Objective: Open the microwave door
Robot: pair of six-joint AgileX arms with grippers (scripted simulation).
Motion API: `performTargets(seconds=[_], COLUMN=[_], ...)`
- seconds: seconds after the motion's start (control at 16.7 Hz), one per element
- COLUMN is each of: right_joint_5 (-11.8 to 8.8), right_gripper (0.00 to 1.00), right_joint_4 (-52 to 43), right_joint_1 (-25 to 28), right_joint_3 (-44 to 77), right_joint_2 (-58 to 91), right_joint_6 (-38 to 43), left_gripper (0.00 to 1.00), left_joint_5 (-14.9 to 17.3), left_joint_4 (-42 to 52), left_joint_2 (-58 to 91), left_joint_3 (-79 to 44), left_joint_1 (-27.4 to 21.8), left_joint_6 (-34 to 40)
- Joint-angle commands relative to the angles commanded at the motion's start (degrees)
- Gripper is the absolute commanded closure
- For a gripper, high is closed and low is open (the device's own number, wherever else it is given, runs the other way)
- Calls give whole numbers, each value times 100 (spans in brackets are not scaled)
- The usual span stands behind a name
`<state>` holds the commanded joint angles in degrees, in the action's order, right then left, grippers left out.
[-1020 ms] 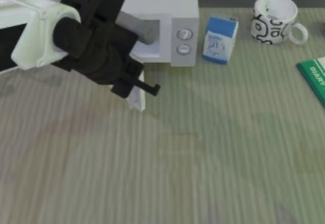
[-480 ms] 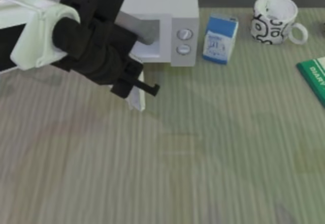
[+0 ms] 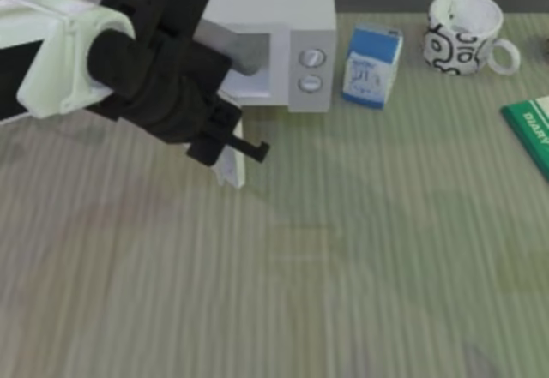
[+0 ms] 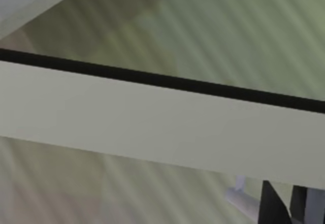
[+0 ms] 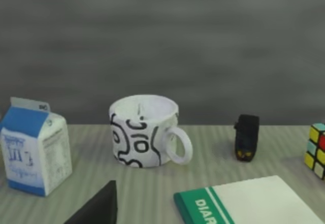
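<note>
the microwave (image 3: 283,18) is sitting at the back of the bench (image 3: 360,249), left of centre, its cavity showing. the door (image 3: 232,159) is standing swung out toward the front, edge-on from above. the left gripper (image 3: 233,142) is reaching in from the left, its dark fingers (image 3: 253,147) closing on the door's outer edge. the left wrist view is filling up with a pale panel. the carton (image 3: 371,63), mug (image 3: 463,31) and book (image 3: 530,129) are sitting to the right.

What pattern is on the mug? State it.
White mug with black squiggly line pattern; clearest in the right wrist view.
</note>
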<state>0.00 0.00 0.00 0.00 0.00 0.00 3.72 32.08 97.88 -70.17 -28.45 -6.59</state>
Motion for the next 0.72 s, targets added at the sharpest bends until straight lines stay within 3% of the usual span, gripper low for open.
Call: performTargets(seconds=[0.48, 0.72], right_joint_5=[0, 0], right_gripper=[0, 0], right_joint_4=[0, 0], right_joint_1=[0, 0], right_joint_3=[0, 0], right_joint_2=[0, 0], right_joint_6=[0, 0], left_gripper=[100, 100], left_joint_5=[43, 274], left_joint_4=[-1, 58], left_joint_2=[9, -126], left_joint_3=[19, 184], left_joint_1=[-17, 164], left_joint_6=[-2, -456])
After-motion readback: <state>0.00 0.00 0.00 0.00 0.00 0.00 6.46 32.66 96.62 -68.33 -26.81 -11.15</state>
